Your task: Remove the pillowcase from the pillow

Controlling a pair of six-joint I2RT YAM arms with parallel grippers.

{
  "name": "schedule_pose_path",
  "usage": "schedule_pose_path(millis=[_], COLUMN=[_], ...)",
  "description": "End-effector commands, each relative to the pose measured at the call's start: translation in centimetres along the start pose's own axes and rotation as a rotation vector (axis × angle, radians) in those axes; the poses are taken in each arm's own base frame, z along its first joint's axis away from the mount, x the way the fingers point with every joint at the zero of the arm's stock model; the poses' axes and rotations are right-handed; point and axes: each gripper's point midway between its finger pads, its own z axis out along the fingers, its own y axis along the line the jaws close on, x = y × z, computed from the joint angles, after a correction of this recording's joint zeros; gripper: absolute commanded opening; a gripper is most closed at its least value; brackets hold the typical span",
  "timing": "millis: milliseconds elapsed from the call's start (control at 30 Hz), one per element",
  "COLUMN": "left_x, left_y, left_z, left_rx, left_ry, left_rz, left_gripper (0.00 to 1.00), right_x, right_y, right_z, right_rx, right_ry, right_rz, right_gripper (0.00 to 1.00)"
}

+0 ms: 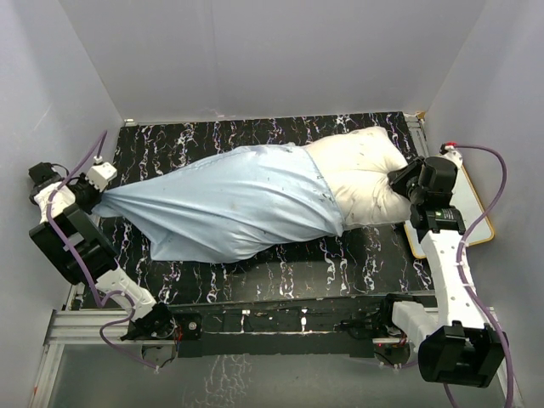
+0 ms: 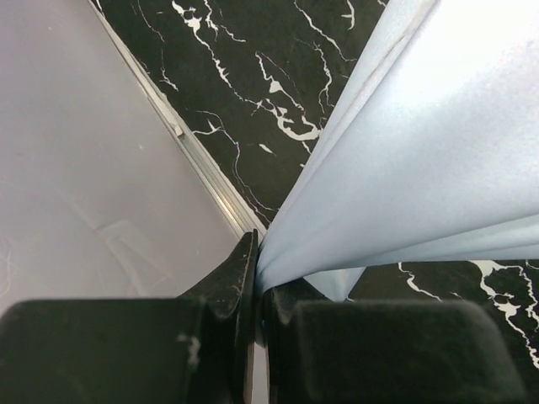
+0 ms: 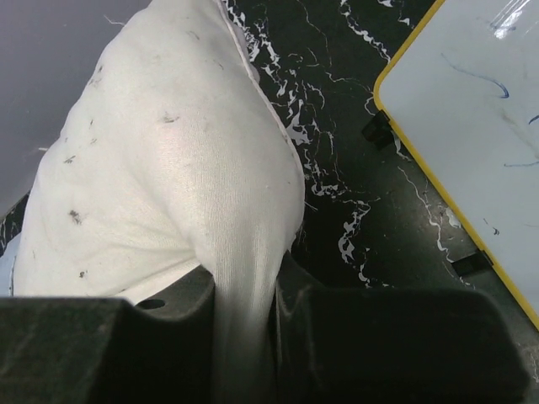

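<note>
The pale light-blue pillowcase [image 1: 229, 208] lies stretched across the black marble table, still covering the left part of the off-white pillow [image 1: 361, 174], whose right end sticks out bare. My left gripper [image 1: 95, 200] is shut on the pillowcase's closed left end, pulled to a point; in the left wrist view the blue fabric [image 2: 404, 168] runs out from between the closed jaws of the left gripper [image 2: 259, 278]. My right gripper [image 1: 399, 183] is shut on the pillow's right end; in the right wrist view a fold of the pillow [image 3: 185, 185] is pinched in the right gripper [image 3: 244, 311].
A small whiteboard with a yellow-wood frame [image 1: 472, 212] lies at the table's right edge beside the right arm; it also shows in the right wrist view [image 3: 472, 126]. White enclosure walls stand close on the left [image 2: 84, 168], back and right. A metal rail edges the table's left side [image 2: 202, 168].
</note>
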Motion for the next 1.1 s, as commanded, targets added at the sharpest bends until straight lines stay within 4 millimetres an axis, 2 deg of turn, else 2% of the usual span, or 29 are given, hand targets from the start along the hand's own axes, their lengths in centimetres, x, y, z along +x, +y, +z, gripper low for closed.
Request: schedule_pose_path(millis=[0, 33, 67, 133, 200, 267, 300, 367, 433, 533, 667, 833, 933, 1067], left_x=[0.4, -0.7, -1.9, -4.8, -7.8, -10.3, -11.0, -11.8, -11.7, -10.4, -9.8, -11.4, -12.2, -12.3], left_y=[3.7, 2.6, 0.9, -2.4, -5.8, -10.5, -13.0, -17.9, -22.0, -25.9, -27.7, -26.1, -26.9, -28.2], left_z=[-3.9, -4.1, -4.3, -5.0, -6.1, -7.1, -7.7, -8.6, -9.2, -8.0, -6.0, -3.7, -2.7, -1.0], left_rx=[-0.133, -0.087, -0.021, 0.088, 0.184, 0.324, 0.391, 0.499, 0.551, 0.545, 0.481, 0.373, 0.398, 0.419], left_ry=[0.041, 0.013, -0.012, -0.090, -0.168, -0.217, -0.232, -0.266, -0.286, -0.287, -0.297, -0.315, -0.287, -0.150], left_rz=[0.010, 0.010, 0.015, 0.042, 0.074, 0.135, 0.169, 0.250, 0.336, 0.456, 0.520, 0.472, 0.413, 0.359], left_gripper=[0.02, 0.16, 0.36, 0.65, 0.79, 0.86, 0.87, 0.96, 0.97, 0.97, 0.97, 0.97, 0.97, 0.97], right_x=[-5.1, -4.1, -3.0, -0.9, 0.9, 1.9, 2.7, 3.5, 4.0, 4.3, 4.6, 5.7, 6.7, 8.5], right_y=[-1.0, -0.3, 0.4, 1.2, 1.9, 2.1, 2.6, 2.5, 2.3, 2.3, 2.4, 3.0, 4.1, 6.1], right_z=[-0.7, -0.3, 0.2, 1.0, 1.3, 1.4, 1.3, 1.4, 1.5, 1.5, 1.4, 1.3, 1.3, 1.3], right_rx=[0.051, 0.001, -0.038, -0.063, -0.066, -0.053, -0.065, -0.064, -0.059, -0.067, -0.088, -0.128, -0.162, -0.186], right_ry=[-0.219, -0.176, -0.133, -0.056, -0.018, -0.013, -0.001, 0.016, 0.026, 0.033, 0.045, 0.077, 0.101, 0.137], right_rz=[0.059, 0.056, 0.055, 0.040, 0.008, -0.015, -0.028, -0.034, -0.039, -0.053, -0.076, -0.087, -0.092, -0.124], right_gripper=[0.08, 0.08, 0.08, 0.08, 0.08, 0.08, 0.08, 0.08, 0.08, 0.08, 0.08, 0.08, 0.08, 0.08])
